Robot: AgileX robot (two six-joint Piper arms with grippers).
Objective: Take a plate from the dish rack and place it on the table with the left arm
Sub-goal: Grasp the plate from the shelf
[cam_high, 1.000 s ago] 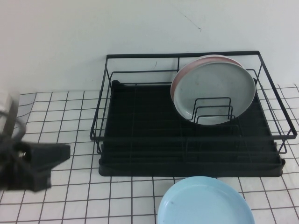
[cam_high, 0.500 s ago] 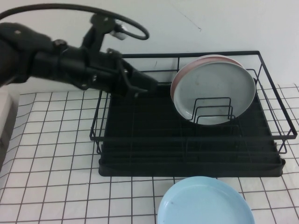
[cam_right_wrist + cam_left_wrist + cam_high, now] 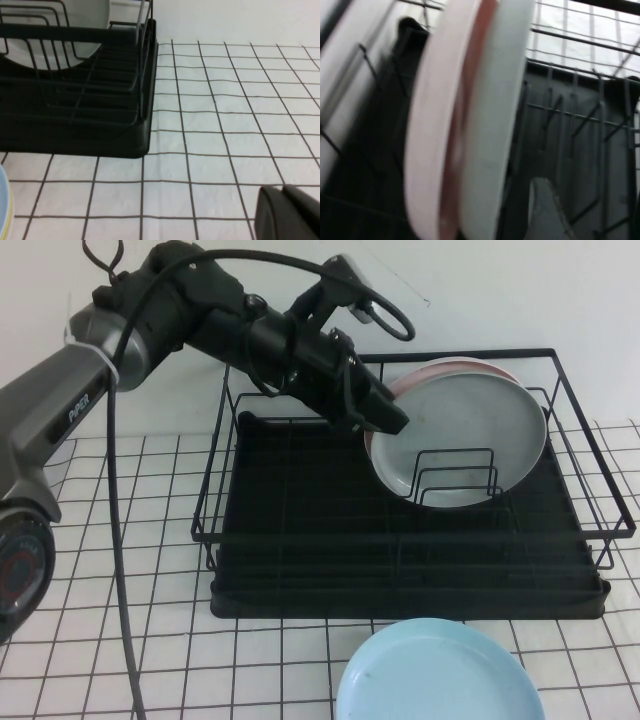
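Currently the left arm point(image 3: 150, 320) reaches from the upper left of the high view over the dish rack point(image 3: 410, 490), and the left gripper point(image 3: 385, 418) sits at the left rim of the plate point(image 3: 460, 440), right of centre in that frame. Finger spacing: cannot tell from either view. The plate stands upright on edge among the wire dividers at the rack's right rear, with a pale pink plate point(image 3: 440, 368) directly behind it, the two touching or nearly so. Left wrist view shows both rims edge-on, grey plate point(image 3: 492, 125) beside pink point(image 3: 432, 125). A light blue plate point(image 3: 435, 675) lies flat on the table point(image 3: 130, 540) at bottom centre, just in front of the rack. The right gripper point(image 3: 287, 212) appears only at the lower right of its own wrist view, low over the table; its fingers cannot be judged.
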